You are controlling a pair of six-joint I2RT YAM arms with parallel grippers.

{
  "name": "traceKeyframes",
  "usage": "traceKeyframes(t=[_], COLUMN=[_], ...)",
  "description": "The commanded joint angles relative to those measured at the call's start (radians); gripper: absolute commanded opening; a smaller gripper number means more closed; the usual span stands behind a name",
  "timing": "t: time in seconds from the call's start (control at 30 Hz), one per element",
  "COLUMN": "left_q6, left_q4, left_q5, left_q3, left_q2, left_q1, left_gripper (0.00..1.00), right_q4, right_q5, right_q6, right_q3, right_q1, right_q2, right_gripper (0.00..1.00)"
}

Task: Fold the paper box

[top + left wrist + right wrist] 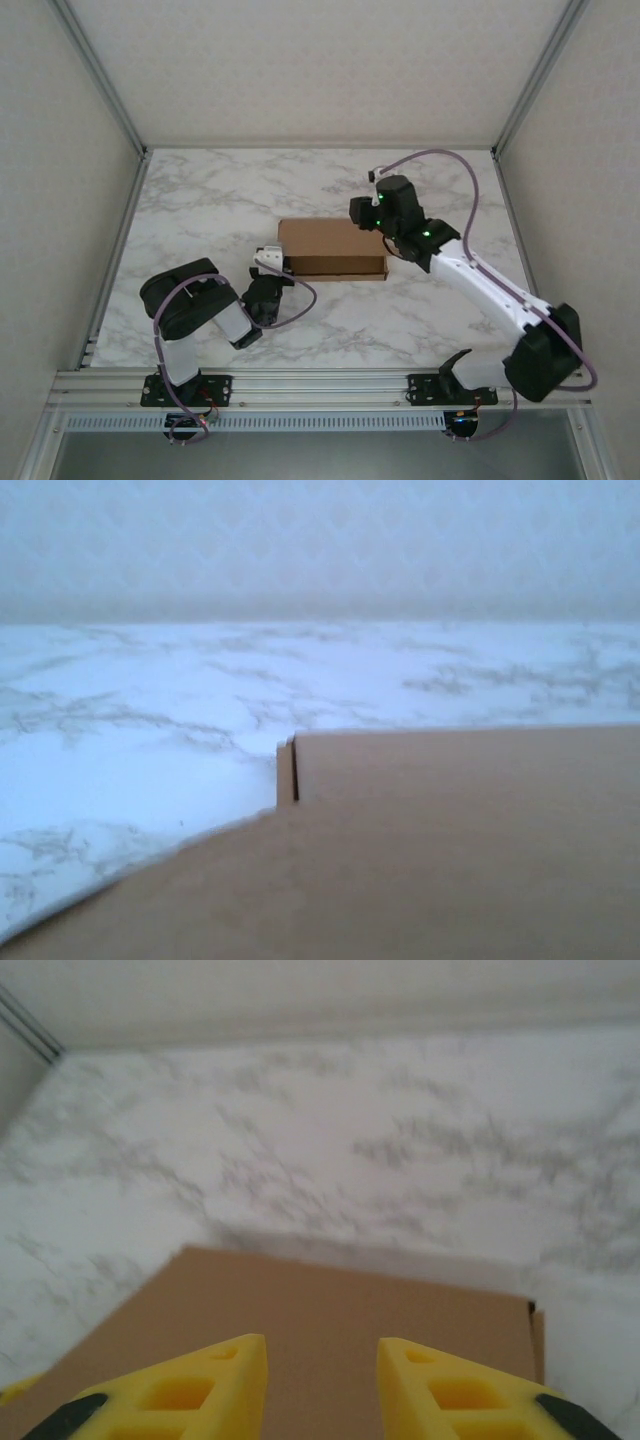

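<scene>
The paper box [333, 249] lies in the middle of the table, its brown lid raised and partly open along the near side. My left gripper [270, 258] sits low against its left end. In the left wrist view the cardboard [450, 840] is very close and blurred, with a narrow slit at one corner, and it hides my fingers. My right gripper [363, 213] hovers over the box's far right corner. In the right wrist view its yellow fingers [215, 1380] stand apart above the brown lid [330, 1300], and nothing lies between them.
The white marble table [220, 200] stretches wide to the left and behind the box. Pale walls and metal posts [100, 80] enclose it on three sides. An aluminium rail [320, 385] with both arm bases runs along the near edge.
</scene>
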Motion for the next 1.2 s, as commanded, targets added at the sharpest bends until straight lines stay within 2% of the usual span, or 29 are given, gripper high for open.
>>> traceKeyframes(t=[0.0, 0.17, 0.33, 0.43, 0.57, 0.73, 1.0, 1.13, 1.17], left_q6=[-0.002, -0.029, -0.083, -0.150, -0.260, -0.326, -0.441, -0.520, -0.525], left_q4=[-0.078, -0.168, -0.299, -0.399, -0.635, -0.856, -1.143, -1.311, -1.338], left_q5=[0.036, 0.047, 0.028, 0.048, 0.048, 0.047, -0.065, -0.233, -0.258], left_q3=[-0.016, -0.032, -0.061, -0.092, -0.093, -0.117, -0.163, -0.110, -0.085], left_q2=[-0.033, -0.102, -0.230, -0.354, -0.534, -0.783, -1.154, -1.255, -1.262], left_q1=[-0.019, -0.042, -0.070, -0.072, -0.074, -0.078, -0.077, -0.073, -0.067], left_gripper=[0.31, 0.42, 0.50, 0.51, 0.50, 0.50, 0.49, 0.43, 0.45], right_q4=[-0.093, -0.054, -0.047, -0.065, -0.075, -0.095, -0.125, -0.137, -0.143], right_q5=[-0.039, -0.096, -0.089, -0.095, -0.103, -0.126, -0.175, -0.221, -0.224], right_q6=[0.078, 0.123, 0.108, 0.084, 0.064, 0.050, 0.031, 0.018, 0.014], right_q3=[0.025, -0.020, -0.039, -0.028, -0.029, -0.031, -0.028, -0.028, -0.028], right_q1=[-0.009, -0.009, -0.010, -0.009, -0.009, -0.009, -0.007, 0.007, 0.011], right_q2=[0.045, 0.099, 0.113, 0.114, 0.095, 0.078, 0.069, 0.077, 0.081], right_gripper=[0.34, 0.34, 0.35, 0.36, 0.37, 0.37, 0.37, 0.38, 0.37])
